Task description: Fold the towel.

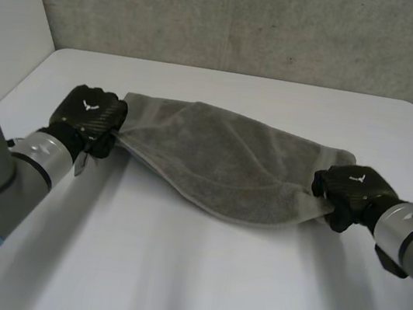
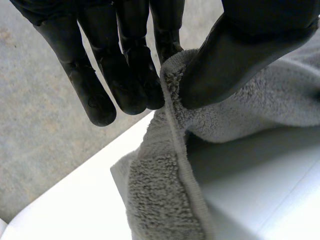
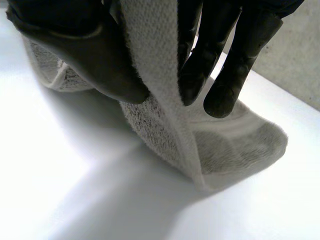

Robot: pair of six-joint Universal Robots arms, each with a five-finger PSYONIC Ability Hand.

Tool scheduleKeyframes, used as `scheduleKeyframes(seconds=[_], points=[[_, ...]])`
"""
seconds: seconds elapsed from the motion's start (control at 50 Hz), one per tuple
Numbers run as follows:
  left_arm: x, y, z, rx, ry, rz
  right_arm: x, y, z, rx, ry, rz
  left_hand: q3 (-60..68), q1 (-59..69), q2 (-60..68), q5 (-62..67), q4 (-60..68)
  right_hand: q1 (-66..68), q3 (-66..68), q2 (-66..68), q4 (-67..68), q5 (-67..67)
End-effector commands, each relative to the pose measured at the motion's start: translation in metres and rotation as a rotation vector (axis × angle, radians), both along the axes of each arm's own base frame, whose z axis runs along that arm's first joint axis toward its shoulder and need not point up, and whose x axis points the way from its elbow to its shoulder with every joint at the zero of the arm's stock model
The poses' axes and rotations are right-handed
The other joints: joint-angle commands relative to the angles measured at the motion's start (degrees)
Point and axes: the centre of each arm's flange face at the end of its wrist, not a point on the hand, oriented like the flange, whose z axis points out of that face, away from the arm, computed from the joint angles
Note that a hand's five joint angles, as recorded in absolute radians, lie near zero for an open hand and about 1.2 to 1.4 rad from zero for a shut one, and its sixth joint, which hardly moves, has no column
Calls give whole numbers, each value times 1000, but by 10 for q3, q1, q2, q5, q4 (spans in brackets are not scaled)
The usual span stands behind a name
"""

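Our left hand (image 1: 87,116) pinches the towel (image 1: 222,157) at its left end, with the hemmed edge caught between the thumb and nearly straight fingers (image 2: 125,85). Our right hand (image 1: 350,192) grips the right end the same way, its thumb pressing the hem against the fingers (image 3: 225,75). Between the two hands the grey towel spans the middle of the white table (image 1: 172,275), and its near edge sags in a curve down to the surface.

We judge the towel to be thick terry: soft, light and quite limp, so it will droop wherever we do not support it. It looks neither slippery nor fragile. The woven hem seems the firmest part, so the end corners along it look like the best places to hold.

The head view gives us the whole span, the sag and both hands well apart, but the backs of the hands hide the grips. The wrist views show those grips. At the left, a fold of pile bunches under the thumb. At the right, the hem band runs down between thumb and fingers to cloth resting on the table.
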Motion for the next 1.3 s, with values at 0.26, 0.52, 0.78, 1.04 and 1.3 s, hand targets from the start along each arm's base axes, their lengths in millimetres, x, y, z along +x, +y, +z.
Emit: scheduleKeyframes(seconds=[0.26, 0.52, 0.78, 1.04, 1.3], points=[[17, 23, 97, -132, 96, -49, -7, -23, 68, -39, 104, 80, 29, 49, 33, 39, 24, 37, 44, 51, 38, 35], [-24, -89, 34, -60, 68, 3, 41, -104, 47, -271, 212, -18, 29, 49, 33, 39, 24, 37, 44, 51, 38, 35], [-41, -102, 203, -624, 379, 41, 46, -124, 209, -987, -287, -193, 29, 49, 33, 39, 24, 37, 44, 51, 38, 35], [-40, -94, 104, -365, 313, 33, 47, -118, 106, -676, -163, -88, 29, 49, 33, 39, 24, 37, 44, 51, 38, 35], [-13, -48, -35, -45, 139, 6, 14, -75, -27, -251, -35, -42, 29, 49, 33, 39, 24, 37, 44, 51, 38, 35]])
